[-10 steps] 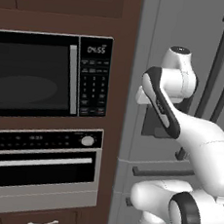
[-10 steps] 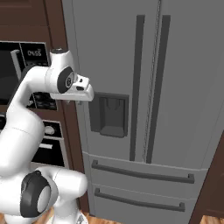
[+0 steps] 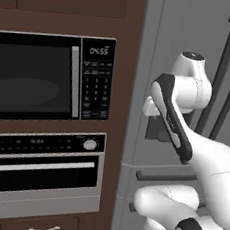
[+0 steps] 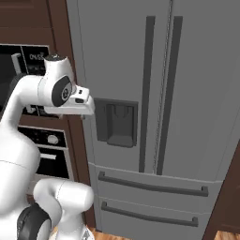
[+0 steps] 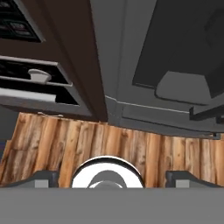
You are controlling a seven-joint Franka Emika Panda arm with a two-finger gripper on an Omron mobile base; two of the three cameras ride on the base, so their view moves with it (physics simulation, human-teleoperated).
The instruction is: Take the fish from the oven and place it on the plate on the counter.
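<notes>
The silver oven [image 3: 40,179] sits under the microwave at the lower left, its dark glass door shut behind the bar handle [image 3: 36,165]. It also shows at the left edge of the right base view as the oven [image 4: 49,150], and in the hand view the oven [image 5: 35,87] lies at the upper left with its white knob. The fish is hidden. The plate and counter are out of view. My gripper [image 5: 113,177] hangs high in front of the fridge, pointing down at the floor, open, its fingertips [image 5: 43,178] far apart with nothing between them. The hand [image 4: 78,105] is right of the oven.
A black microwave [image 3: 40,79] with keypad and clock is set in dark brown cabinetry above the oven. A tall grey fridge [image 4: 159,93] with a dispenser recess [image 4: 117,124] stands right of it, close behind my hand. Wooden floor [image 5: 131,153] lies below.
The hand has dropped a little and drawn back slightly from the fridge. The oven door stays shut.
</notes>
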